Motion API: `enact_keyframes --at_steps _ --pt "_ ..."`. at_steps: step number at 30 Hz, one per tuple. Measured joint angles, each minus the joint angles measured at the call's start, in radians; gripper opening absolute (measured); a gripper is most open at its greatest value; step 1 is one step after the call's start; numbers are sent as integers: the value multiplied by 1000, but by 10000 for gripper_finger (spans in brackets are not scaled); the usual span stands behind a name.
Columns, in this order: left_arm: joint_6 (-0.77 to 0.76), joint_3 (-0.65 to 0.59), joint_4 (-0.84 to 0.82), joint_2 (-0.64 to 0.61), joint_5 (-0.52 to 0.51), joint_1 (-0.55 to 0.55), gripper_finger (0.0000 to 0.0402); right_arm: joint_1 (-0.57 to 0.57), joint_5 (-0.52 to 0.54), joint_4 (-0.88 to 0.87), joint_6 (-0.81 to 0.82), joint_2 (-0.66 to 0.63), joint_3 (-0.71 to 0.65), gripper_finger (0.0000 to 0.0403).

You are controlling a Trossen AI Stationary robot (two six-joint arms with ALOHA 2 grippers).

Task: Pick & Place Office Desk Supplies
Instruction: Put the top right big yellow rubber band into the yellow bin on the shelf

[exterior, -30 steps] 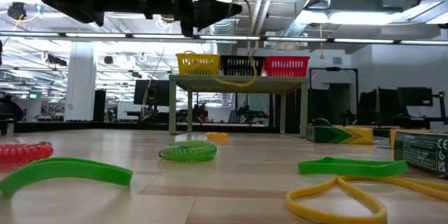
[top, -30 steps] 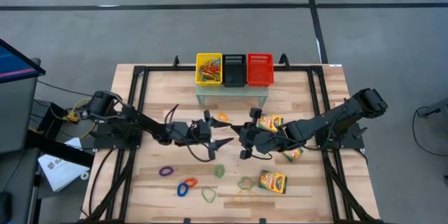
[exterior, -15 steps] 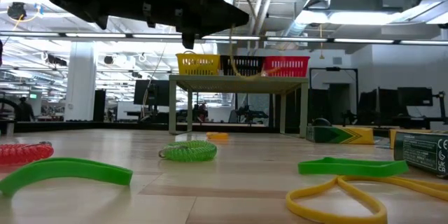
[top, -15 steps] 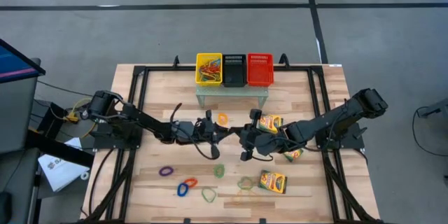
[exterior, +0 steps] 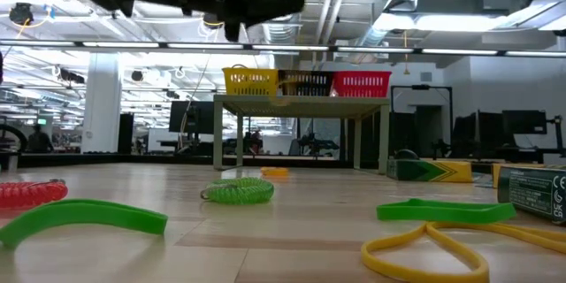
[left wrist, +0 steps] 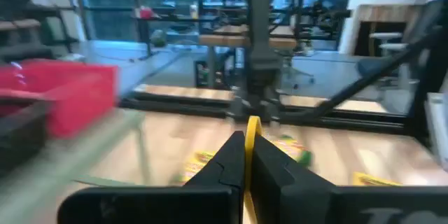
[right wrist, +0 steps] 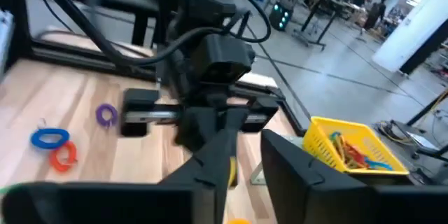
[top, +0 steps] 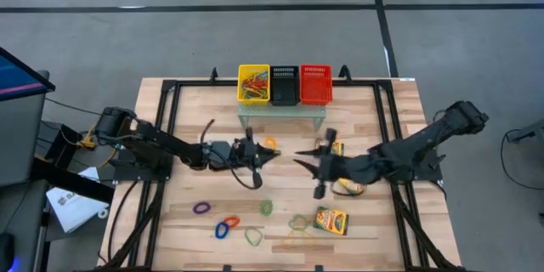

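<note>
My left gripper (top: 270, 155) hovers level over the table's middle, pointing toward the right edge, shut on a thin yellow rubber band (left wrist: 250, 131). My right gripper (top: 299, 162) faces it from the right, open (right wrist: 245, 161) and a short way off. Three crayon boxes (top: 331, 220) (top: 327, 147) (top: 348, 189) lie flat under and beside the right arm. Loose bands rest on the near half: purple (top: 201, 207), blue (top: 222, 229), red (top: 231, 219), green (top: 266, 207). An orange band (top: 270, 143) lies below the left gripper. My left gripper pinches the yellow band between its two fingers; the band's edge (left wrist: 250, 124) stands up in the slit between the fingertips. The fingers come level from the table's left. The band is lifted clear of the table; how much of it hangs below does not show.
Yellow (top: 253, 83), black (top: 284, 83) and red (top: 315, 83) mesh baskets stand in a row on a small green stand (top: 280, 117) at the far middle; the yellow one holds bands. More green and yellow bands (top: 297, 236) lie near the front edge. A black frame (top: 170, 93) rims the table.
My left gripper has shut on the yellow band that my right gripper held up between the two arms. My right gripper has opened, let go, risen and drawn back toward the table's right edge. The band stays with the left gripper, clear of the table.
</note>
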Motion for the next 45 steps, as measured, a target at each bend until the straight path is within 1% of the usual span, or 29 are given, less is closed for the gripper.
enact_keyframes --at_steps 3,8,11,15,18,20,24,30,36,40,42,45 --pt "64 0 -32 -107 -1 47 1 23 -1 -26 27 -69 -23 98" --pt "209 0 -69 -297 -1 169 1 36 0 -21 122 -158 -151 101" --pt "221 2 -75 -391 14 276 0 36 0 57 183 -193 -260 99" --pt "220 2 -96 -443 98 428 0 34 -1 244 208 -228 -429 98" --pt "204 12 -157 -439 138 533 0 23 -1 405 211 -251 -541 98" --pt "182 39 -207 -415 175 592 0 11 -1 495 219 -262 -604 98" --pt "165 73 -247 -351 193 669 0 -16 -5 583 268 -275 -688 98" --pt "139 96 -245 -255 218 700 2 -17 -7 605 339 -274 -749 98" --pt "140 96 -240 -166 218 700 7 0 -7 649 343 -274 -791 98" --pt "141 96 -247 -133 218 700 35 -1 -7 644 367 -274 -796 98" --pt "141 96 -265 -131 215 700 62 0 -7 639 368 -274 -796 98" --pt "141 96 -337 -151 214 696 110 0 -8 638 368 -274 -796 98"
